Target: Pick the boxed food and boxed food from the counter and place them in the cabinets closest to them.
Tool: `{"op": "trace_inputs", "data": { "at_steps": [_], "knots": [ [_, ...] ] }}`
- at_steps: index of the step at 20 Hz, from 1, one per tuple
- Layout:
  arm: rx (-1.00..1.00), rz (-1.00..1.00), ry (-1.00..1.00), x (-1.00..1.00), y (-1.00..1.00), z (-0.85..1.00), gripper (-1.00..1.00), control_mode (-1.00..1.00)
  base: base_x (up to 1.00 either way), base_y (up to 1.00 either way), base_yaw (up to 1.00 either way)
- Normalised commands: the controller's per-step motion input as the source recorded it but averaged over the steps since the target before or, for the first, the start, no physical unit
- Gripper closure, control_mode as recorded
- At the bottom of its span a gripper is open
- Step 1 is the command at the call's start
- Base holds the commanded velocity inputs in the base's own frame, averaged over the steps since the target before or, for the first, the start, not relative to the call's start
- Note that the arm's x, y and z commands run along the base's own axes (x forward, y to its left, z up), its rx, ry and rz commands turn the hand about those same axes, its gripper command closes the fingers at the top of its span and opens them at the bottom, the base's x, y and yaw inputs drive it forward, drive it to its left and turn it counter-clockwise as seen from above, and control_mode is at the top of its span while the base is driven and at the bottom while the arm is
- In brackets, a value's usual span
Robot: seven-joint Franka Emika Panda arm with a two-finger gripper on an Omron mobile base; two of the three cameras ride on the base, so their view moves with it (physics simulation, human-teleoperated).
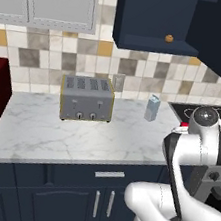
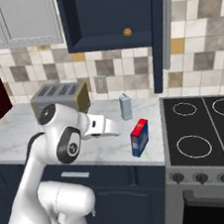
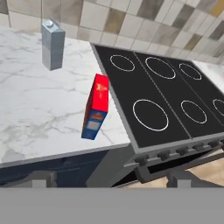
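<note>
Where marble ends, one boxed food (image 3: 96, 107).

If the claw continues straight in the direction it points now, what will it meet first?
Most likely the blue and red box, which stands upright near the counter's front edge beside the stove. It sits near the middle of the hand view, ahead of the open claw. Depth is unclear, so it might pass just beside it.

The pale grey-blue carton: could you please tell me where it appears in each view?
Left base view: the carton stands right of centre, at the back of the counter.
Right base view: centre, behind the blue-and-red box.
Hand view: upper left.
Shared landmark: the black stove top, along the counter from the carton.
</note>
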Motion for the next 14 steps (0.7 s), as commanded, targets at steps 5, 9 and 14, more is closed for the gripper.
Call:
{"op": "trace_inputs", "data": {
  "at_steps": [5, 9, 14],
  "knots": [
    [0.0, 0.0, 0.0, 0.2, -0.23, -0.1, -1.0, -1.0, 0.0, 0.0, 0.0],
    [0.0, 0.0, 0.0, 0.1, -0.16, -0.09, -1.0, -1.0, 0.0, 0.0, 0.0],
    [0.01, 0.0, 0.0, 0.0, -0.01, -0.01, -1.0, -1.0, 0.0, 0.0, 0.0]
  ]
}}
